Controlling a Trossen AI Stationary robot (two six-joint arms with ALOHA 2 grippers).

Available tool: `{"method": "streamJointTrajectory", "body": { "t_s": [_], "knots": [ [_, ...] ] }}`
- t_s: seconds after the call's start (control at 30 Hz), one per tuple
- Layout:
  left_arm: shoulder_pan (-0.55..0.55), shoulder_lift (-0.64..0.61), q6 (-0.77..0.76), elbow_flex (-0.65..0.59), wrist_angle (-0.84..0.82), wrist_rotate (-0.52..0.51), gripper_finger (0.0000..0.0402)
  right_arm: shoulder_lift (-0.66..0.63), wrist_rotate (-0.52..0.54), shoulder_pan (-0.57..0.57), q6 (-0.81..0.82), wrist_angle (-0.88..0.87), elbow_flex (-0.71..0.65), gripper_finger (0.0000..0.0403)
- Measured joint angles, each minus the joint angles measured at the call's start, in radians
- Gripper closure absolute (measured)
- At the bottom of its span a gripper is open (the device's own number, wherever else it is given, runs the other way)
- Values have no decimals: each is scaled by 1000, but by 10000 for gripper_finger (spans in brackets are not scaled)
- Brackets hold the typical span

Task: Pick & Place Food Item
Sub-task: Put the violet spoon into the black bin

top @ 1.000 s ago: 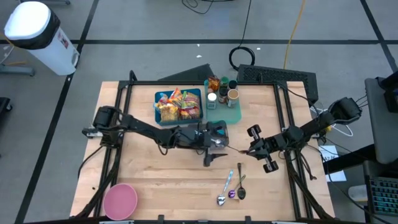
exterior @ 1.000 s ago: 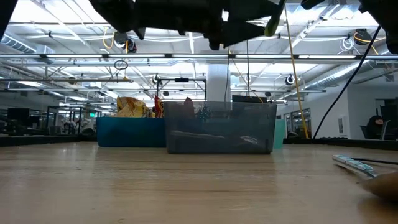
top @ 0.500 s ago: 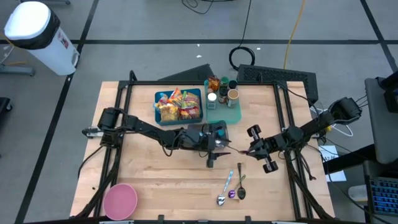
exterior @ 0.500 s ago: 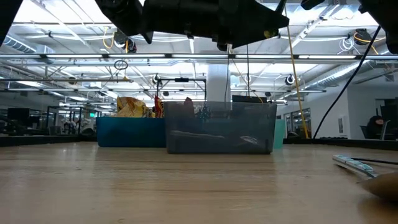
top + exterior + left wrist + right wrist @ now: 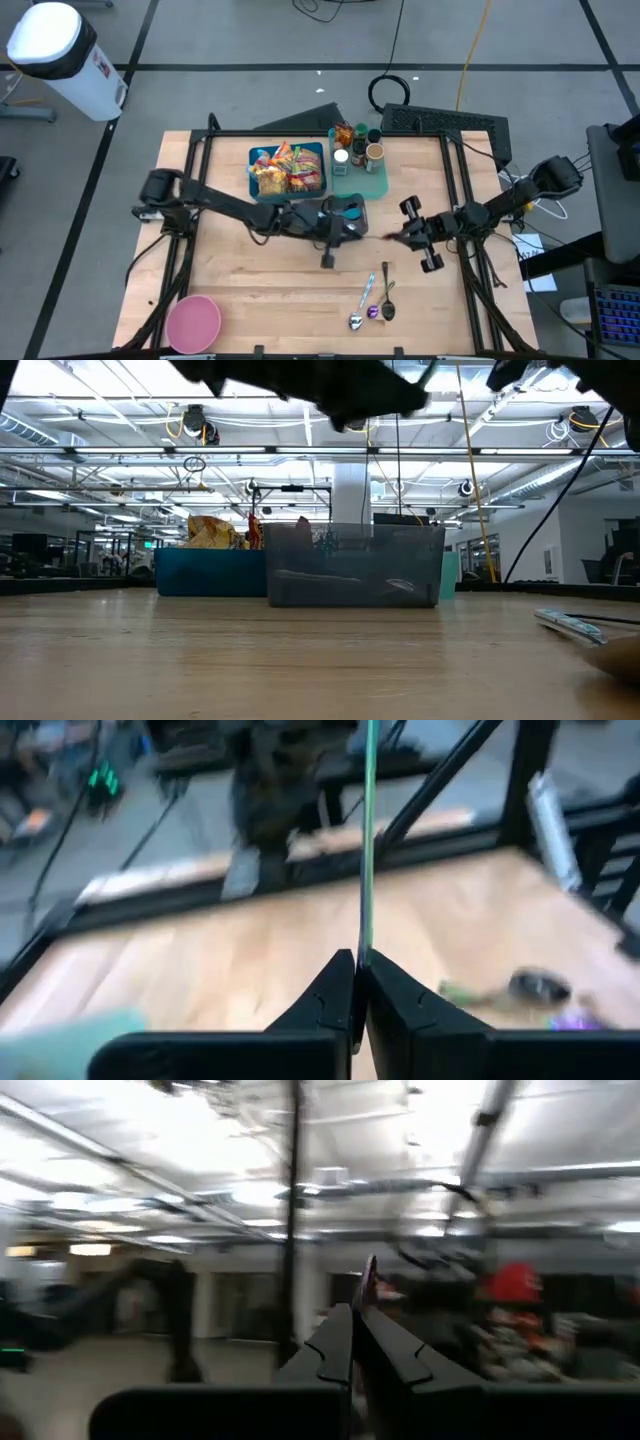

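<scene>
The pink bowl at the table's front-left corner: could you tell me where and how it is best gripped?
Grip the pink bowl by its rim from straight above, one finger inside and one outside: it sits upright, open side up, with bare wood around. The left gripper and right gripper are mid-table, both shut on a thin packet.

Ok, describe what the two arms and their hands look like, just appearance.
Both arms are dark, slender and jointed, with black cables running along them. The left hand ends in two black fingers with angular, tapered tips. The right hand has the same black wedge-shaped fingers. No markings are legible.
</scene>
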Motion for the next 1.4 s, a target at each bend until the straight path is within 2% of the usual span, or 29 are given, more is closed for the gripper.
{"method": "streamJointTrajectory", "body": {
  "t_s": [0.13,0.23,0.5,0.7,1.03,1.4],
  "knots": [
    [-5,-123,-51,3,-275,-76,393,-38,157,0,-4,-25,-40,394],
    [-10,-184,-96,5,-418,-128,393,-66,272,0,-9,-47,-68,387],
    [-13,-201,-184,-6,-721,-161,396,-89,420,-7,-27,-127,-82,377],
    [0,-193,-270,-27,-783,-251,396,-92,439,-7,-26,-173,-83,383],
    [44,-187,-324,-60,-820,-137,397,-91,441,-7,-24,-190,-83,392],
    [69,-187,-303,-60,-745,-129,388,-91,441,-8,-23,-194,-82,396]
  ]
}}
